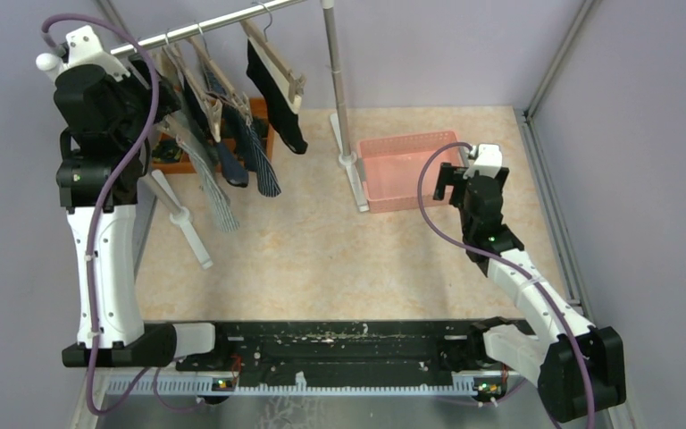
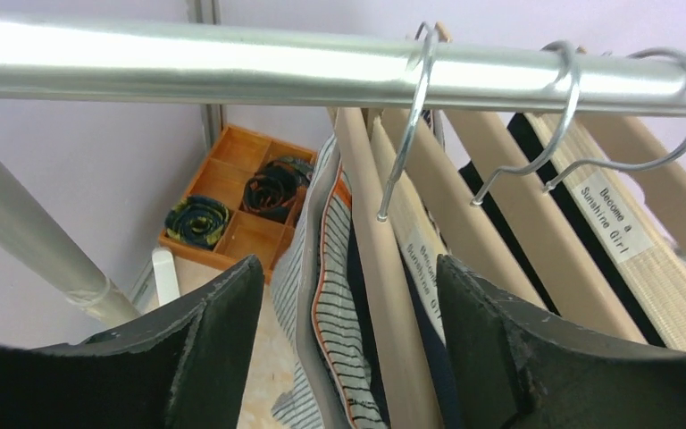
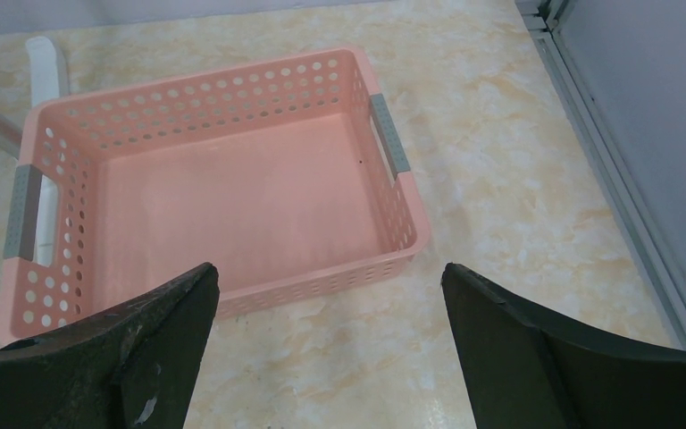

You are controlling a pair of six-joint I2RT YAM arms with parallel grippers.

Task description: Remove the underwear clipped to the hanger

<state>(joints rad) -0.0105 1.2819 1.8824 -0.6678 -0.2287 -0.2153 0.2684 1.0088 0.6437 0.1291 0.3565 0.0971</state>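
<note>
Well, our left fingers (image 2: 232, 313) stand apart at the bottom of the wrist view, straddling the striped underwear (image 2: 308, 268) and its wooden hanger (image 2: 384, 268) just below the rail (image 2: 232, 63) — gripping nothing yet. Our right fingers (image 3: 170, 313) hang wide open above the pink basket (image 3: 393, 206). We fear pinching wood with cloth — a pull could then drag the hanger along or off the rail.

Overhead view spans table, left wrist close beneath rail (image 2: 232, 63), right wrist above basket (image 3: 232, 206)
</note>
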